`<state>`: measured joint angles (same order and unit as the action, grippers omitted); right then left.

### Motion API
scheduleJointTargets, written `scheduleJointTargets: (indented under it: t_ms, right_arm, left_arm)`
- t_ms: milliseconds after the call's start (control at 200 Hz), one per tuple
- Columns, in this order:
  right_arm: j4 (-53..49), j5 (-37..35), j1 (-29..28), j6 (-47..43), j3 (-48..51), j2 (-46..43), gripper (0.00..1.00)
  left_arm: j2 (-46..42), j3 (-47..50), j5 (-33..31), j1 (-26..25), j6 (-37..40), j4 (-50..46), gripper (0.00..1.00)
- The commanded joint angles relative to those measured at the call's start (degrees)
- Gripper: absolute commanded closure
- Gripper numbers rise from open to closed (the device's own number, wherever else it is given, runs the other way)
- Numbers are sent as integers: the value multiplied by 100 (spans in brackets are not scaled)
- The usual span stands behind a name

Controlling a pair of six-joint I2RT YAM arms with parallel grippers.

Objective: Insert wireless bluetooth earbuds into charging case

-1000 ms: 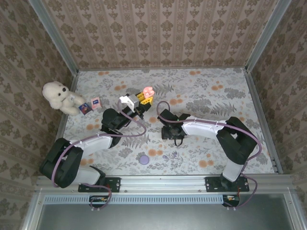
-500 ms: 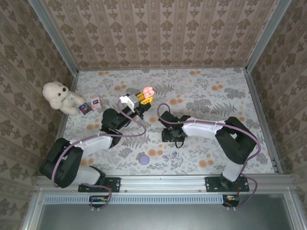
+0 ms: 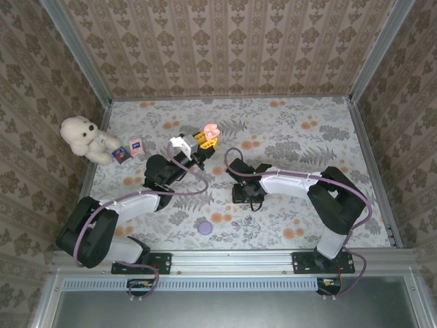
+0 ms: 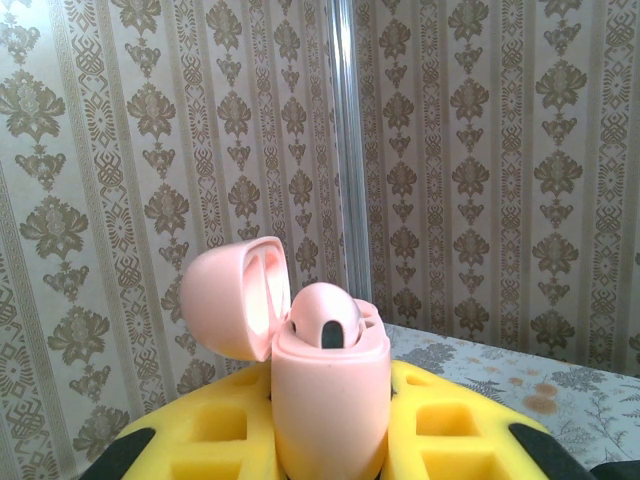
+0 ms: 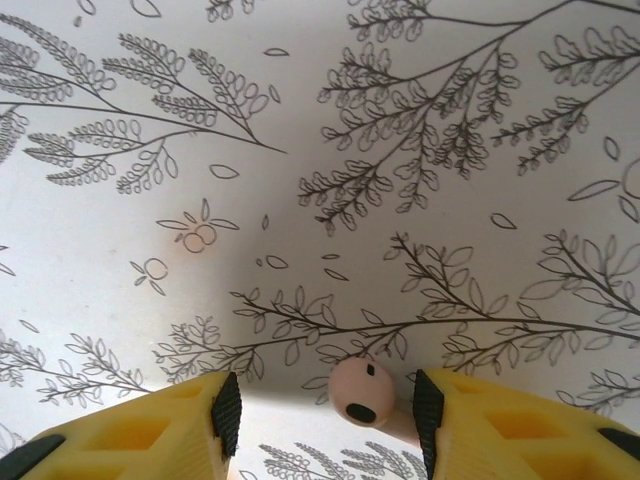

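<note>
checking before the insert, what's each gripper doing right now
Left gripper: shut on the open pink charging case.
Right gripper: open around a pink earbud, not gripping it.

- Wallpapered walls (image 3: 225,41), beige with brown damask motifs in vertical stripes, close the table in at 9, 12 and 3 o'clock
- The table top (image 3: 293,130) is pale, printed with grey leaf sprays and orange blossoms
- Metal posts (image 3: 75,51) rise from the far corners, at about 10 and 2 o'clock
- A metal rail (image 3: 232,258) runs along the near edge at 6 o'clock, a dark grey panel (image 3: 232,311) beyond it
- The light is soft and even, with faint shadows
- In the left wrist view, a silver strip (image 4: 348,150) stands upright between two wallpaper panels
</note>
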<state>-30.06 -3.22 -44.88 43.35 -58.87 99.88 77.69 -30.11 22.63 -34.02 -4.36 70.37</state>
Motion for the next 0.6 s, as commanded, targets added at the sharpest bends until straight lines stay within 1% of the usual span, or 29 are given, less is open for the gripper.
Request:
scheduleJointTargets:
  t_ms: [0,415,595]
  right_arm:
    - [-372,-287,-54,-188,-218,92,49]
    - [-439,-363,-62,-538,-388,394,55]
    - [-465,-390,-57,-595,-408,443,60]
  left_arm:
    - [-130,-6,39,27,-103,313,100]
    - [-114,-13,27,27,-118,314,100]
    - [-114,-20,23,27,-128,311,100]
